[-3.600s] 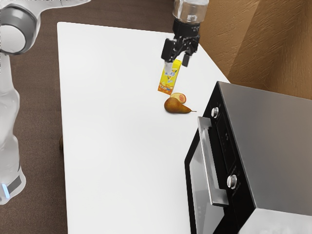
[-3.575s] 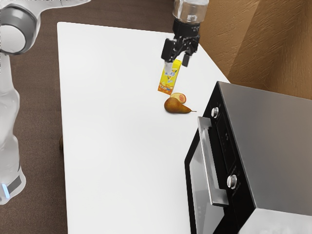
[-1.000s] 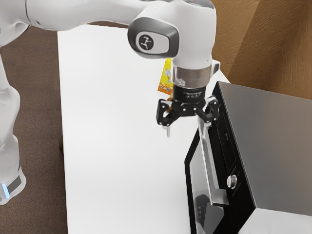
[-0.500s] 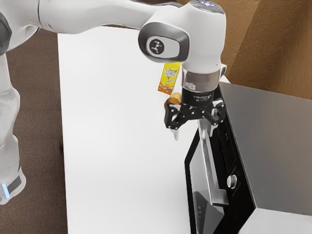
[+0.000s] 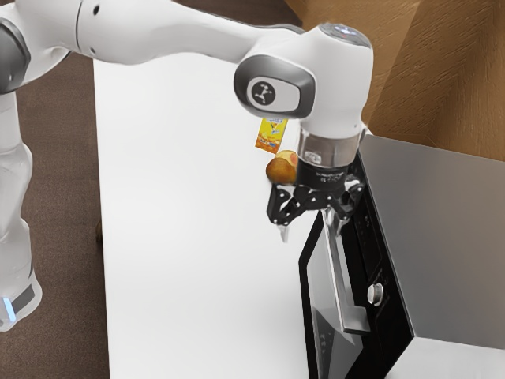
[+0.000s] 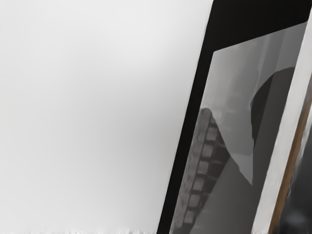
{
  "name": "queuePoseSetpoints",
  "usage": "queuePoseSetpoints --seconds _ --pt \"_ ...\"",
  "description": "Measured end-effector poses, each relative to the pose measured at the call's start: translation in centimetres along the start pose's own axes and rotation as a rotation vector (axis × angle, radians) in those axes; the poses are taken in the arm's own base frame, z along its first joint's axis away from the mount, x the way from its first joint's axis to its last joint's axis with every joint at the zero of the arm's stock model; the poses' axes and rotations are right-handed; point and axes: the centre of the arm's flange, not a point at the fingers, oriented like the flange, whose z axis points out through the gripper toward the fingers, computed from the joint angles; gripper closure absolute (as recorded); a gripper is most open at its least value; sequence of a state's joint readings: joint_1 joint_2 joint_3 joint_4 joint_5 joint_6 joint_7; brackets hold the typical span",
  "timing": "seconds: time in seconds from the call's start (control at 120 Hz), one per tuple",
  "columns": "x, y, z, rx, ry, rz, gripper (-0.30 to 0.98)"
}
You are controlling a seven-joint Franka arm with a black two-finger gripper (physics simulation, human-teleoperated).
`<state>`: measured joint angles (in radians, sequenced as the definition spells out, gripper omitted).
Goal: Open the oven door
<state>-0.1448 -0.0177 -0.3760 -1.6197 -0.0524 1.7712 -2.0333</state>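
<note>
The gripper (image 5: 312,230) hangs open over the upper end of the oven handle (image 5: 341,276), its fingers spread wide. One finger is on the table side of the handle and the other is at the handle's far end; whether either touches it I cannot tell. The oven door (image 5: 319,292) is shut, with its glass facing the table. In the wrist view the door glass (image 6: 234,97) shows a reflection, and the pale handle bar (image 6: 284,146) runs beside it.
A brown pear (image 5: 280,170) and a cut fruit lie on the white table (image 5: 189,237) behind the gripper, with a yellow box (image 5: 271,136) beyond them. Two knobs are on the oven's black front, one of them a silver knob (image 5: 375,294). A brown wall (image 5: 442,87) stands behind the oven.
The arm has swung in from the table's far end to the oven. Over the last second my open gripper has shifted slightly toward the exterior view's right and lower edge. The oven door has not moved.
</note>
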Motion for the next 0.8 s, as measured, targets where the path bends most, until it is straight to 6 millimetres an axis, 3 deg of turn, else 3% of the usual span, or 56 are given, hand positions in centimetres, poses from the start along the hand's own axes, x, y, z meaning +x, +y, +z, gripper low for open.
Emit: queuePoseSetpoints --seconds 0.133,0.35,0.55,0.617,0.675,0.8 --pt "-0.1 -1.0 1.3 0.022 -0.015 -0.011 0.0" --pt "0.7 -4.1 1.7 0.011 -0.034 -0.04 0.01" --pt "2.4 -8.4 1.1 -0.037 -0.036 -0.09 0.01" --pt "1.5 -10.7 -0.2 -0.086 -0.021 -0.085 0.0" --pt "-0.6 -13.4 -2.1 -0.154 -0.005 -0.055 0.0" --pt "-5.7 -17.5 -9.5 -0.315 0.026 0.032 0.0"
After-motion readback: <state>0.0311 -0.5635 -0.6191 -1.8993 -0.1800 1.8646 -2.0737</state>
